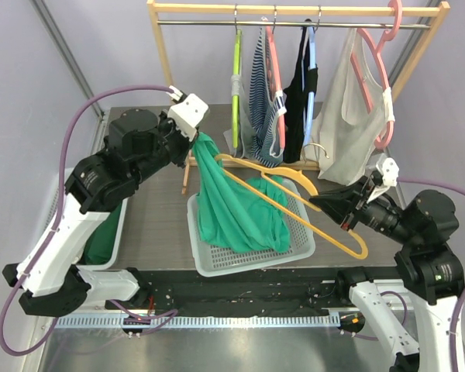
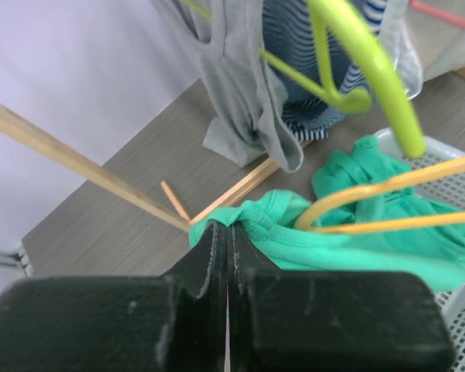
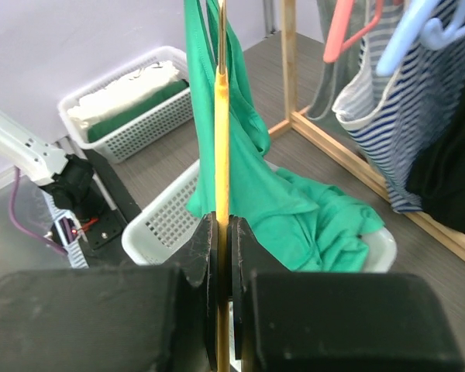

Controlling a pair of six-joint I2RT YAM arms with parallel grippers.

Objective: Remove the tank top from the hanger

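Observation:
The green tank top [image 1: 232,205] hangs from my left gripper, its lower part pooled in a white basket [image 1: 209,263]. My left gripper [image 1: 195,133] is shut on a bunched hem of the top [image 2: 356,240], seen pinched at the fingertips of the left gripper [image 2: 226,226]. The yellow hanger [image 1: 331,235] slants from the top's upper part down to the right and is still threaded through the fabric. My right gripper [image 1: 319,203] is shut on it. In the right wrist view the hanger's bar [image 3: 222,116] runs straight up from the right gripper [image 3: 222,221], with the tank top [image 3: 294,209] draped behind.
A wooden rack [image 1: 294,9] at the back carries a lime hanger [image 1: 235,70], a striped top [image 1: 260,101], a black top [image 1: 301,101] and a pale top [image 1: 349,116] on a pink hanger. A second basket [image 1: 112,232] with folded clothes sits at the left.

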